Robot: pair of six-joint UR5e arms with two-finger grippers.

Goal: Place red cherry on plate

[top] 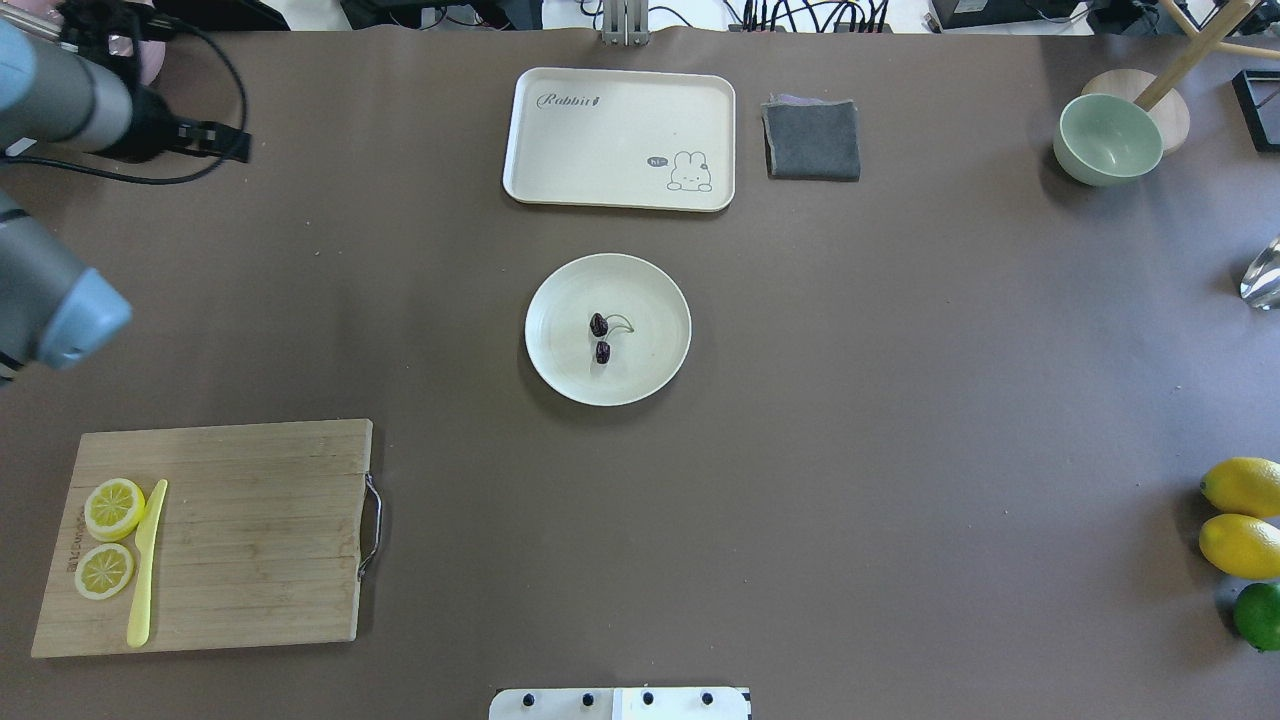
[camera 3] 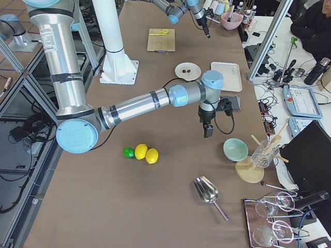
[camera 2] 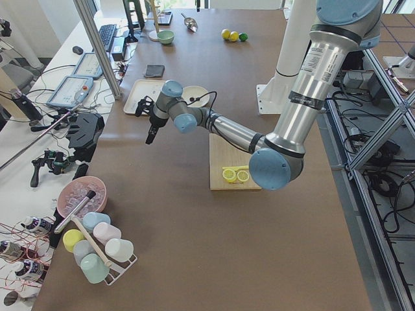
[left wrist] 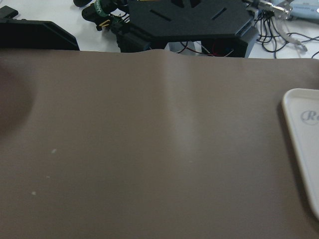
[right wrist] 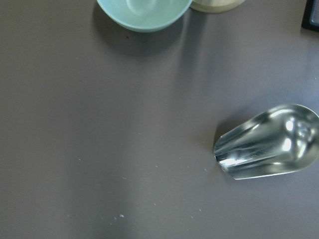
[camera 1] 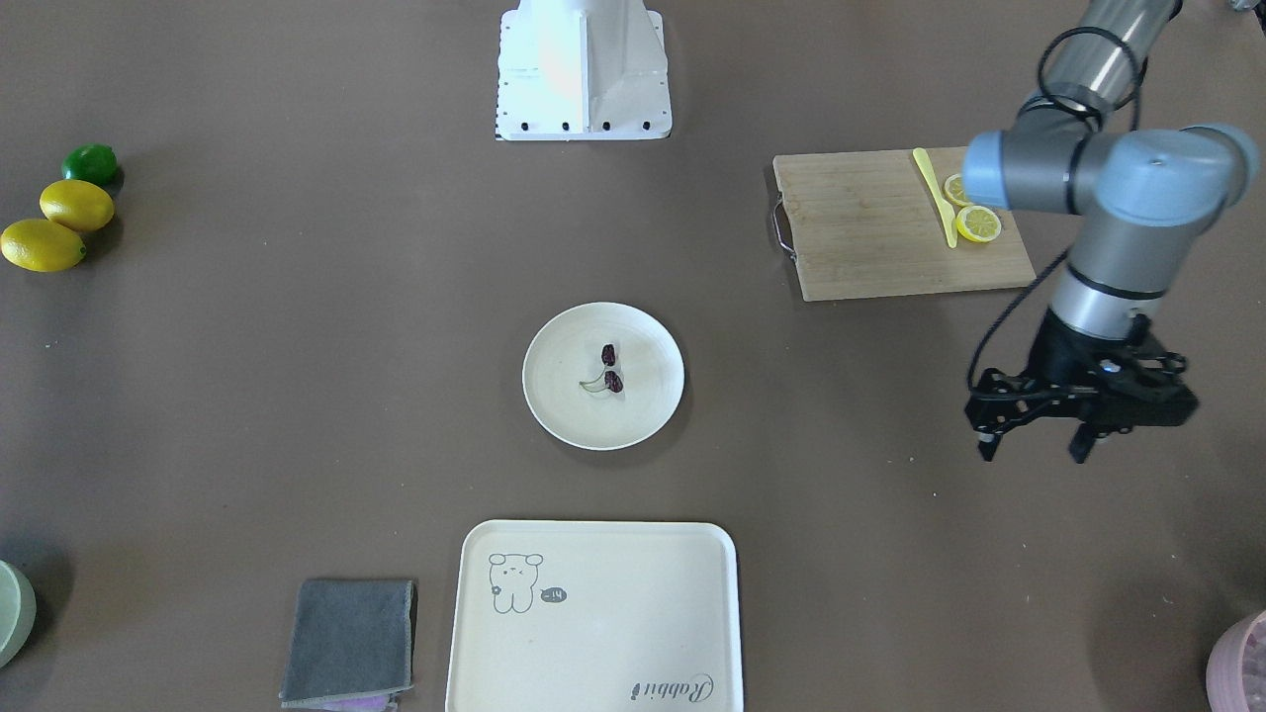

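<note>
Dark maroon red cherry [camera 1: 610, 368] lying on the plate [camera 1: 559, 400], placement seemingly complete; left gripper [camera 1: 1034, 445] empty, jaws apart, well aside; right gripper [camera 3: 207, 128] empty too, whether open or closed cannot be told; next, only parking the arms.

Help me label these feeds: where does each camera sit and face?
Front-facing: across the table, facing the base; left arm at right, left gripper open.
Overhead: behind the base, looking down; left arm at left.
Exterior left: table's left end; left arm near.
Exterior right: table's right end; right arm near, with right gripper.
Left wrist: low over table, tray corner; no body.
Right wrist: down at scoop, bowl; no body.
Shared: front-facing and overhead both show cherry on plate.
</note>
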